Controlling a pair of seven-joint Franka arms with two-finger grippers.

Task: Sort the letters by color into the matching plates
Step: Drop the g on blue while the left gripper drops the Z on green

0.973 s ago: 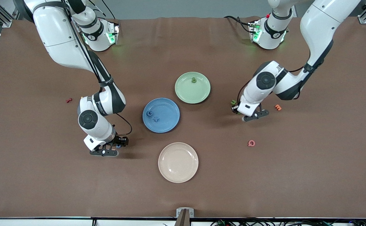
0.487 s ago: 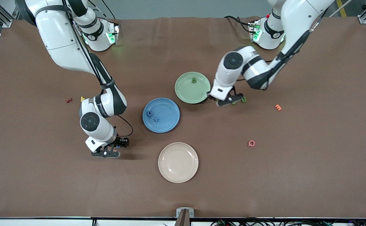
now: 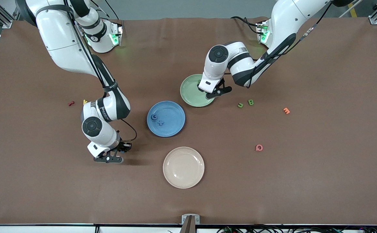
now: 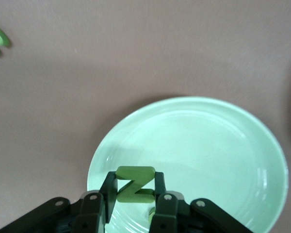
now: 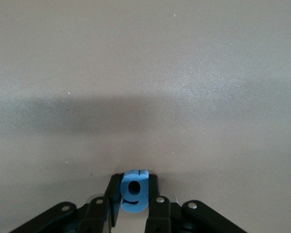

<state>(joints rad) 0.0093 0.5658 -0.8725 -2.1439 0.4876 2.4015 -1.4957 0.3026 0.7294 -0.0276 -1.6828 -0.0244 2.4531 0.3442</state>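
My left gripper point(image 3: 216, 93) is shut on a green letter Z point(image 4: 135, 183) and holds it over the rim of the pale green plate point(image 3: 191, 94), which takes up the lower right part of the left wrist view point(image 4: 208, 145). My right gripper point(image 3: 109, 158) is shut on a blue letter g point(image 5: 134, 190) just above bare table, toward the right arm's end from the blue plate point(image 3: 173, 124). Two blue letters point(image 3: 154, 117) point(image 3: 161, 123) lie in the blue plate. Two green letters point(image 3: 240, 105) point(image 3: 250, 102) lie on the table beside the green plate, toward the left arm's end.
A cream plate point(image 3: 183, 167) sits nearer the front camera than the blue plate. Loose letters on the table: red point(image 3: 71, 103), yellow point(image 3: 84, 102), orange point(image 3: 286, 110) and pink point(image 3: 259, 148).
My left gripper has carried the green Z from beside the two loose green letters across to the green plate. My right gripper has barely moved but has closed on the blue g.
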